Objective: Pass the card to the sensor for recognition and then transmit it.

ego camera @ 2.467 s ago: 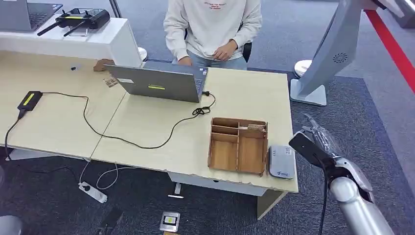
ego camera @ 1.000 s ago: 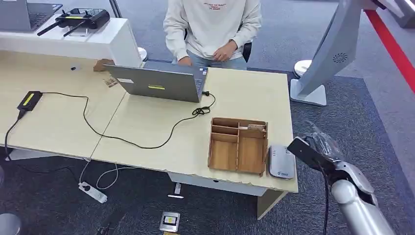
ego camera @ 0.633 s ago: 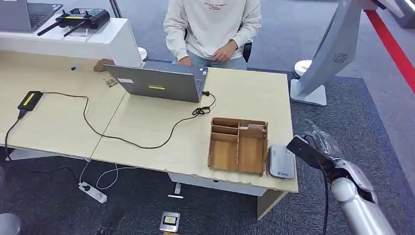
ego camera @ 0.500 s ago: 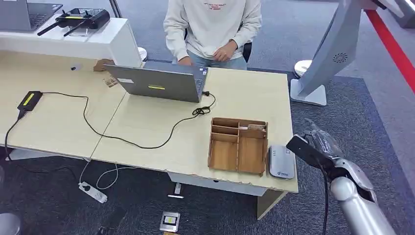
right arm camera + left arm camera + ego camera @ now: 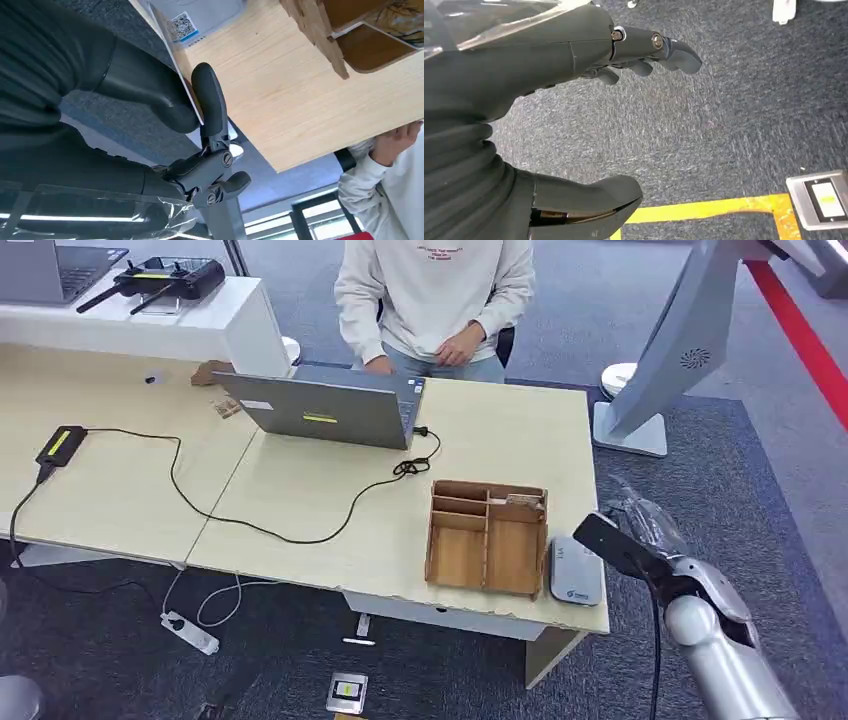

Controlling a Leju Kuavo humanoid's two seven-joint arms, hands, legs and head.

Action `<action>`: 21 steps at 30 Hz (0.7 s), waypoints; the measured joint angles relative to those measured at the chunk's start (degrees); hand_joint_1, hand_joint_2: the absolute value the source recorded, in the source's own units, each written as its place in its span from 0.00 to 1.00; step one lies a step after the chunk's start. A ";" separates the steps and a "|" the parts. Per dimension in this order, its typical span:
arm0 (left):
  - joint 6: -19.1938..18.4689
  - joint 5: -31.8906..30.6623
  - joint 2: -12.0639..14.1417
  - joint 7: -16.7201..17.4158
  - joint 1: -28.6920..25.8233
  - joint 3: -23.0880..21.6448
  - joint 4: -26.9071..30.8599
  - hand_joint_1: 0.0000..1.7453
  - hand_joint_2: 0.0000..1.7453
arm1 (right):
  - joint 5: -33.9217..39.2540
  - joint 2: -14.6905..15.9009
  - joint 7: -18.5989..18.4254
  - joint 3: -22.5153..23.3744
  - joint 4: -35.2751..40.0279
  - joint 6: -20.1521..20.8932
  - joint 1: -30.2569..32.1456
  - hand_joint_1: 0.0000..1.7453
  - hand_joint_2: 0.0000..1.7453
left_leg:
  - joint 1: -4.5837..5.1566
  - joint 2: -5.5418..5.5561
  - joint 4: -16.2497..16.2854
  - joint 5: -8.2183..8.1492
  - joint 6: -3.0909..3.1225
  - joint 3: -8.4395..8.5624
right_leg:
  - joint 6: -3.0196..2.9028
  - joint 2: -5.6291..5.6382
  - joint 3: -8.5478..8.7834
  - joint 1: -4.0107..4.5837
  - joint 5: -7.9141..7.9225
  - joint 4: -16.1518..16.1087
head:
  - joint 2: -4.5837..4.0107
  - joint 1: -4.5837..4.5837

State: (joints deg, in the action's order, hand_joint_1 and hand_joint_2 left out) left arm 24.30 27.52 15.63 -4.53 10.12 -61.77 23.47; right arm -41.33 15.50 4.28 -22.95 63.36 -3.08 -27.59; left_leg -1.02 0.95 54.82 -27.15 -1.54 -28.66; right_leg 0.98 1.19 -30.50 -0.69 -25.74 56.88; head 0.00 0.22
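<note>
An office: desks, laptop, carpet floor, seated person.

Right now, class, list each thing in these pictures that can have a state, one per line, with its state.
Right hand: pinches the card, beside the table's edge.
Card: held edge-on between thumb and finger, not yet over the sensor.
Left hand: holds nothing, fingers apart, above the carpet.
Sensor: lies flat on the table, nothing on it.
Laptop: open, cable plugged in.
Wooden tray: most compartments bare.

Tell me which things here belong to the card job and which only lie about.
Job: card, pinched by the right hand; grey sensor.
Lying about: wooden tray, laptop, black cable, power strip.
</note>
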 joint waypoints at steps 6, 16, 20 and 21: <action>0.55 -2.10 -0.70 0.57 -0.16 0.61 0.02 0.00 1.00 | -0.55 -0.15 -1.44 0.09 1.97 1.57 0.68 1.00 1.00 | 0.00 0.01 0.01 0.00 0.00 0.00 | 0.00 0.00 0.00 0.00 0.00 0.00 | 0.00 0.02; 0.68 -3.60 -1.31 0.94 -0.37 2.34 0.02 0.00 1.00 | -0.77 -0.31 -1.81 0.78 2.80 1.77 1.27 1.00 1.00 | 0.00 0.01 0.00 0.00 0.00 0.00 | 0.00 0.00 0.00 0.00 0.00 0.00 | 0.00 0.02; 0.83 -4.39 -1.36 1.58 -0.58 3.06 0.26 0.00 1.00 | -0.74 -0.41 -1.79 1.22 2.03 1.18 1.28 1.00 1.00 | 0.00 0.00 0.00 0.00 0.00 0.00 | 0.00 0.00 0.00 0.00 0.00 0.00 | 0.00 0.02; 0.83 -4.42 -1.36 1.58 -0.62 3.15 0.33 0.00 1.00 | -0.74 -0.44 -1.79 1.27 1.88 1.12 1.28 1.00 1.00 | 0.00 0.00 0.00 0.00 0.00 0.00 | 0.00 0.00 -0.01 0.00 0.00 0.00 | 0.00 0.02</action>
State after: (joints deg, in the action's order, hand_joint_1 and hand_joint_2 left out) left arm 25.14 23.10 14.27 -2.95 9.51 -58.62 23.80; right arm -42.07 15.06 2.49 -21.68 65.24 -1.97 -26.31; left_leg -1.02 0.95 54.83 -27.15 -1.54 -28.66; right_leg 0.98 1.19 -30.50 -0.69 -25.74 56.88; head 0.00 0.24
